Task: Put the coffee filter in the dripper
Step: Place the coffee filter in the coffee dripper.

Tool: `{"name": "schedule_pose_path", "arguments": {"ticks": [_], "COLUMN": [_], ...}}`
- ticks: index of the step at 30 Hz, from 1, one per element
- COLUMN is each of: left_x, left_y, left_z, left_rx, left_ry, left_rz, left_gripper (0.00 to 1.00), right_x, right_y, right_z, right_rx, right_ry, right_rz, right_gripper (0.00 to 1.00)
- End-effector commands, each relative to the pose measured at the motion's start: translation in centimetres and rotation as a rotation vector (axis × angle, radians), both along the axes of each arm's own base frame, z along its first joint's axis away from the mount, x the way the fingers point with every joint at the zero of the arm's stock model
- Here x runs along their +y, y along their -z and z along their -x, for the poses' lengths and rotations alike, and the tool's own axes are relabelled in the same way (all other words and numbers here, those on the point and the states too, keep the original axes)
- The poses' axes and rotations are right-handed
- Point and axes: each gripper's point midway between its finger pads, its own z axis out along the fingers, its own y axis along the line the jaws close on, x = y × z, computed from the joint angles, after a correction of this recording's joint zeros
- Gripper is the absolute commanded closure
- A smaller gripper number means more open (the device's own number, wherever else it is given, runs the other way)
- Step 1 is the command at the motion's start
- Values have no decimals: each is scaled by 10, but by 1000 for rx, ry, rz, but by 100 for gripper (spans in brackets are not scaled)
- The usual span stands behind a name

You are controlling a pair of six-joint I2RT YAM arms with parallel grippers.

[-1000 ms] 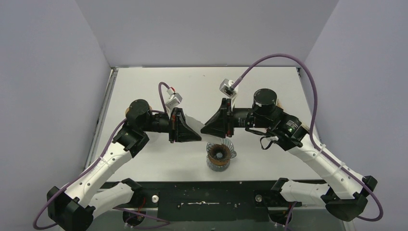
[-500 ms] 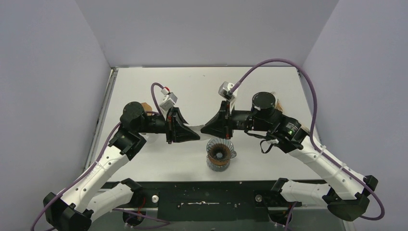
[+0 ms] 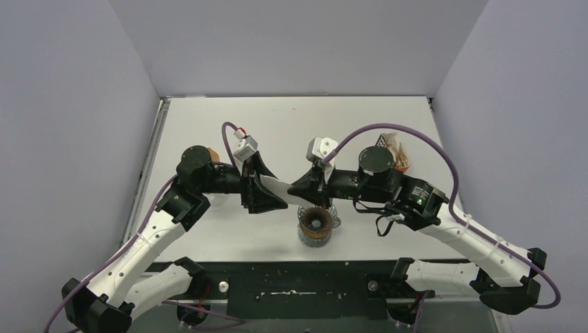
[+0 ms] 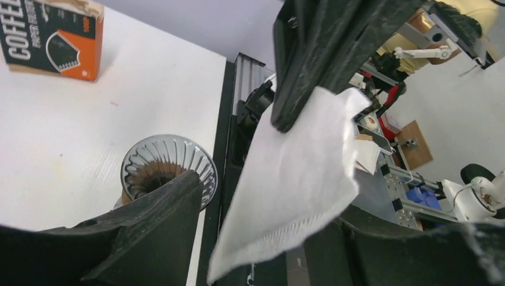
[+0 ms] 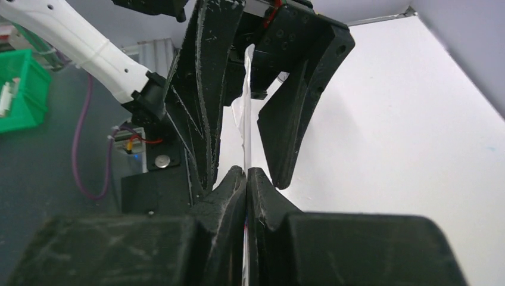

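the white table (image 3: 208,125) carries only a few things, and the dripper (image 3: 317,223) stands near its front edge, mouth up and empty apart from its brown collar. both arms meet in the air just above and behind the dripper, a little to the left arm's side of it. a box (image 4: 53,33) of filters lies well behind the dripper, on the right arm's side. the coffee filter (image 4: 298,173) hangs above the dripper, not yet in it, folded flat and tilted. the right gripper (image 5: 246,173) is pinched tight on one edge of the paper, while the left gripper (image 3: 281,191) has its fingers spread apart on either side of the sheet, gripping nothing. to do this step well, the right arm probably needs to carry the paper point-down over the dripper's mouth, and the flat fold likely wants spreading so it seats against the ribbed wall. the left fingers stand close to the paper, so drawing it out along their gap looks safest. there is open table behind the dripper, less in front, where the edge is near.
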Motion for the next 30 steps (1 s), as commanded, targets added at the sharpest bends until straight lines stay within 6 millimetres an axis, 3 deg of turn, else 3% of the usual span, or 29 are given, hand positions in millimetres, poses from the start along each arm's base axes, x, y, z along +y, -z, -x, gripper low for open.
{"name": "schedule_pose_path", "arguments": {"ticks": [1,6,12,22,26,30], "left_x": [9,17,21,35,43,46], "left_y": [3,18,15,23,4,-27], "left_z": [-2,-4,-7,-1,0,-4], "left_rx": [-71,-73,-73,-22,11,88], "left_ry": [-55,-105,-152,-217,-304,-385], "left_rz": [-75,-145,-143,-181,-134,-21], "left_gripper": [42,40,40,38,35,34], "right_x": [-12,-16,-14,-21,-29,-31], "right_y": [-8,1,5,-1,-9,-9], "right_z": [-12,-13,-9,-27,-35,-37], "right_rx": [-241,-431,-655,-947,-1014,-1059], "right_ry": [43,19,-33,40,82,78], "right_rz": [41,115,175,281,315,338], "right_gripper": [100,100,100,100,100,100]}}
